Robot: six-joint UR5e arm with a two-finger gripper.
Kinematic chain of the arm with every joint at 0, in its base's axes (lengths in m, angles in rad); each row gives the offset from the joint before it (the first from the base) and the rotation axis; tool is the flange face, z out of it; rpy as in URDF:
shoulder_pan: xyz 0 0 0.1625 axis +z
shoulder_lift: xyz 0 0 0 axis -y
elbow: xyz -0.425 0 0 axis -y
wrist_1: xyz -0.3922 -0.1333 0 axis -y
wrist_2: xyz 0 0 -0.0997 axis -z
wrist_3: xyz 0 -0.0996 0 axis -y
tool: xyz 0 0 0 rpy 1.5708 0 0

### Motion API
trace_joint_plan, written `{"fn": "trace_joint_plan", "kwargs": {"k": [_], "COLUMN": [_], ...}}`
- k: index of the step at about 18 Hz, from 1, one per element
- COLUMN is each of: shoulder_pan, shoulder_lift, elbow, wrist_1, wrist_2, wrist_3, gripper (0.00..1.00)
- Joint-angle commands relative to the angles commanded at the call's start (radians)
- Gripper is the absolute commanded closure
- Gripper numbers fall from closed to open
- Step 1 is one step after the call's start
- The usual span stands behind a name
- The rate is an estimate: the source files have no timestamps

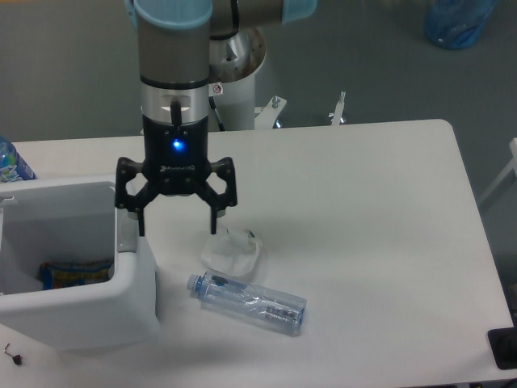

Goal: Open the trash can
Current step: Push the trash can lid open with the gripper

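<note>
Hanging with jaws spread wide, nothing between them, gripper [177, 222] sits over right rim of trash can [77, 311]. Left finger [140, 225] just above latch area at bin's near-right edge; right finger over bare table [363, 210]. Bin lies left and below jaws, at table's left edge, long axis running left. Lid not visible; interior exposed, colourful packet [73, 271] inside. Task judged done. Crumpled tissue [232, 250] and plastic bottle [249, 302] lie right of bin.

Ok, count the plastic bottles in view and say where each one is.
2. One clear bottle lies on its side on the table, right of the trash can. Another bottle is cut off at the left edge; more may be hidden.
</note>
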Motion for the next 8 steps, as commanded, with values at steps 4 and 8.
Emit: {"fn": "trace_joint_plan", "kwargs": {"k": [4, 8], "shoulder_pan": [0.032, 0.080], "shoulder_lift": [-0.002, 0.000], "elbow": [-0.006, -0.008], "wrist_1": [-0.011, -0.017], "wrist_2": [0.140, 0.145], "wrist_3": [0.117, 0.129], "gripper": [0.00, 0.00]}}
